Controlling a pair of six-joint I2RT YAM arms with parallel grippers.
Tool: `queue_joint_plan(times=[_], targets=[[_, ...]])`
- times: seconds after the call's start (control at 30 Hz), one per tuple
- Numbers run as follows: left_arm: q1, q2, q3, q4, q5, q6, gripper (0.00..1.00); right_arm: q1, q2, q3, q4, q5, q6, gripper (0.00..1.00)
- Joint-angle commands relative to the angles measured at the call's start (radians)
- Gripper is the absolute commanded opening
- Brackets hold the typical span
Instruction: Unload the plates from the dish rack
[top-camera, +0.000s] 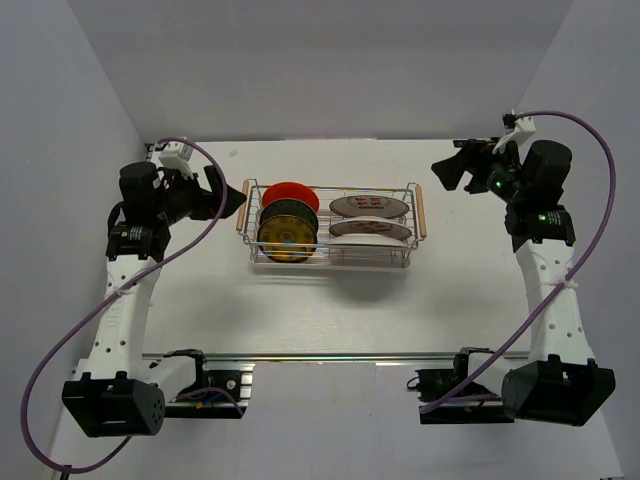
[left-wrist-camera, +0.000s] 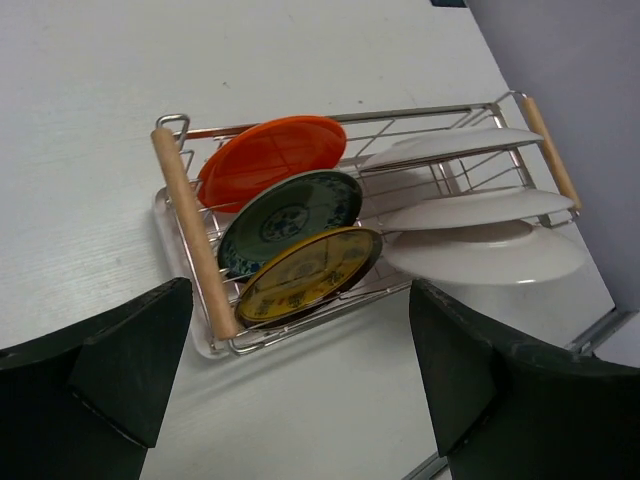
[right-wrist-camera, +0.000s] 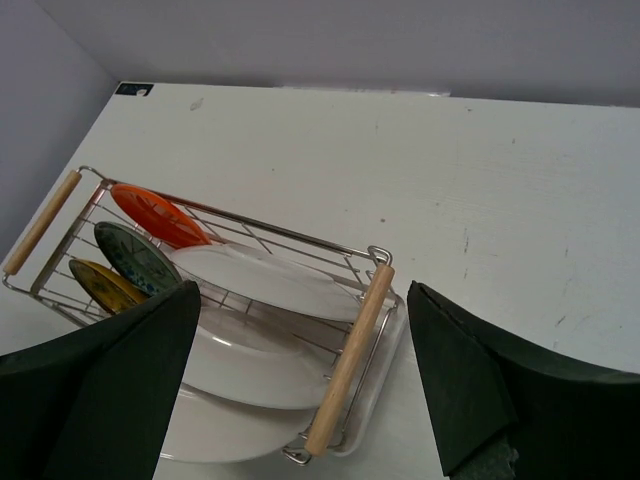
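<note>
left gripper (top-camera: 213, 196): fingers spread wide, holding nothing; sits just off the rack's 9 o'clock handle (top-camera: 241, 207).
right gripper (top-camera: 452, 172): also spread, empty; near the rack's 2 o'clock corner, not touching.
dish rack (top-camera: 330, 187): mid-table, between my two arms.
small plates: orange plate (top-camera: 291, 194), teal plate (left-wrist-camera: 290, 220), yellow plate (top-camera: 287, 238), on edge at the 9 o'clock end.
white plates (top-camera: 370, 207): leaning at the 3 o'clock end.
step: approach, I judge; nothing unloaded yet.
next: likely pinch one plate's top rim, then lift straight up.
</note>
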Motion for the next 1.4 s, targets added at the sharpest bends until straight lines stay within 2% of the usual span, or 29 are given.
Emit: queue_joint_plan(times=[0.0,0.17,0.3,0.43,0.6,0.7,0.73,0.77,0.8,0.83,0.9,0.97,1.03,1.37], targets=[[-0.004,-0.019,0.067,0.031,0.142,0.071,0.98,-0.002,0.017,0.046,-0.049,-0.013,-0.041,0.89],[-0.004,0.068,0.142,0.051,0.282,0.148,0.98,-0.002,0.026,0.034,-0.026,0.005,-0.098,0.89],[-0.022,0.209,0.246,0.022,0.421,0.238,0.98,-0.004,0.069,0.075,-0.048,-0.012,-0.136,0.89],[-0.064,0.32,0.435,0.018,0.406,0.301,0.98,-0.004,0.136,0.167,-0.123,-0.05,-0.199,0.89],[-0.155,0.541,0.701,-0.165,0.405,0.531,0.98,-0.004,0.262,0.281,-0.279,-0.081,-0.294,0.89],[-0.2,0.68,0.89,-0.376,0.392,0.733,0.98,-0.002,0.32,0.321,-0.341,-0.058,-0.306,0.89],[-0.232,0.711,0.985,-0.522,0.383,0.808,0.98,-0.002,0.332,0.33,-0.353,-0.053,-0.308,0.89],[-0.246,0.74,1.013,-0.588,0.356,0.932,0.98,-0.002,0.345,0.345,-0.365,-0.052,-0.306,0.89],[-0.257,0.762,1.025,-0.628,0.343,0.973,0.97,-0.002,0.365,0.351,-0.393,-0.038,-0.305,0.89],[-0.266,0.768,1.021,-0.7,0.368,1.083,0.96,-0.004,0.372,0.358,-0.404,-0.029,-0.303,0.89],[-0.266,0.776,0.995,-0.822,0.427,1.212,0.95,-0.002,0.392,0.365,-0.431,0.01,-0.308,0.89],[-0.275,0.766,0.914,-0.837,0.438,1.289,0.94,-0.002,0.403,0.38,-0.444,0.034,-0.314,0.89],[-0.306,0.742,0.821,-0.779,0.394,1.263,0.93,-0.002,0.415,0.391,-0.448,0.056,-0.312,0.89],[-0.361,0.624,0.581,-0.656,0.273,1.263,0.9,-0.002,0.451,0.416,-0.448,0.053,-0.322,0.89]])
